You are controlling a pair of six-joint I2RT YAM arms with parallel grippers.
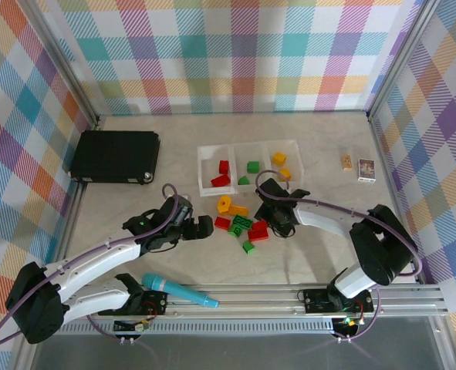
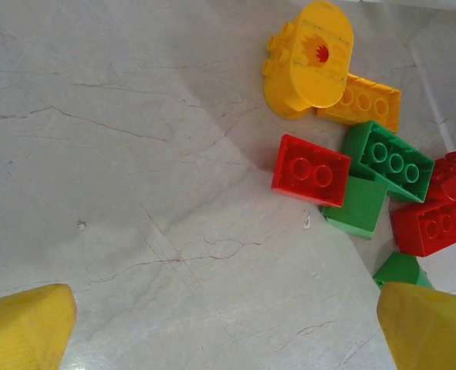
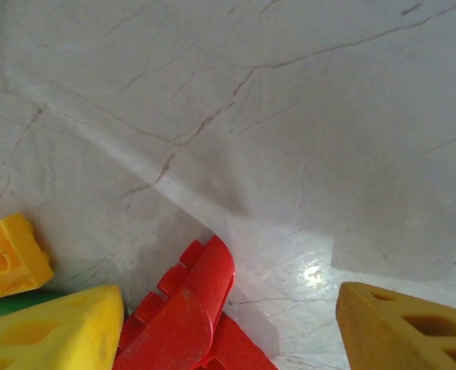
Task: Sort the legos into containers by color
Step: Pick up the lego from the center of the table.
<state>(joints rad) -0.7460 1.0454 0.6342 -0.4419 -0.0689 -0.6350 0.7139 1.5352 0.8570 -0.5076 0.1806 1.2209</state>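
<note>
Red, green, yellow-orange legos (image 1: 243, 223), white containers (image 1: 201, 171), black case (image 1: 116, 156), multicoloured plaid walls (image 1: 235, 54)

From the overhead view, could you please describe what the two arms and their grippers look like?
The left arm and right arm both have smooth white links between bulky black joints, and a thin purplish cable loops along each. The left gripper and right gripper have black bodies. Close up, the left fingers are yellow wedges, and the right fingers show hollow cells.
</note>
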